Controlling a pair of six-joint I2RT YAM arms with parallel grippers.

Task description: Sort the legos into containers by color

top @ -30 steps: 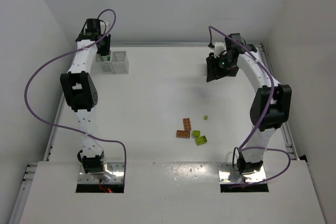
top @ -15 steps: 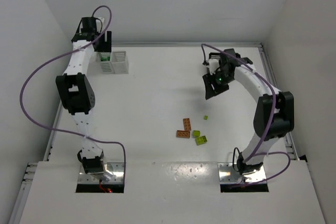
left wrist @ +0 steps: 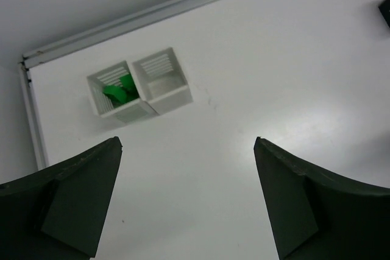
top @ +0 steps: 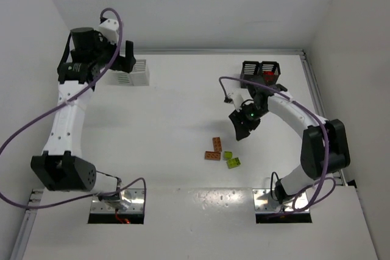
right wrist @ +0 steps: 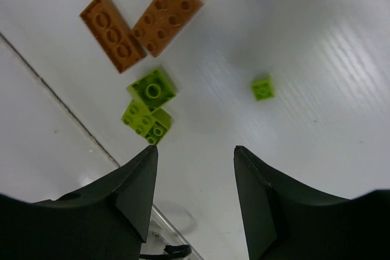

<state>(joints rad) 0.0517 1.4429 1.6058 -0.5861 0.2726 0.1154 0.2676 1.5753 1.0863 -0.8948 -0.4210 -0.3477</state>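
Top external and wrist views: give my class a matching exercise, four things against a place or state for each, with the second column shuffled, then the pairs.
Column one:
1. white bins
2. black bins
3. orange-brown bricks
4. right gripper

Column two:
A. open and empty
B. loose on the table, close together
C. contains a red piece
D. contains green pieces

Pairs: 1-D, 2-C, 3-B, 4-A

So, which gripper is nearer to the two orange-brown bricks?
Right. The right gripper hangs just beyond the orange-brown bricks, toward the black bins; the left gripper is far off, by the white bins.
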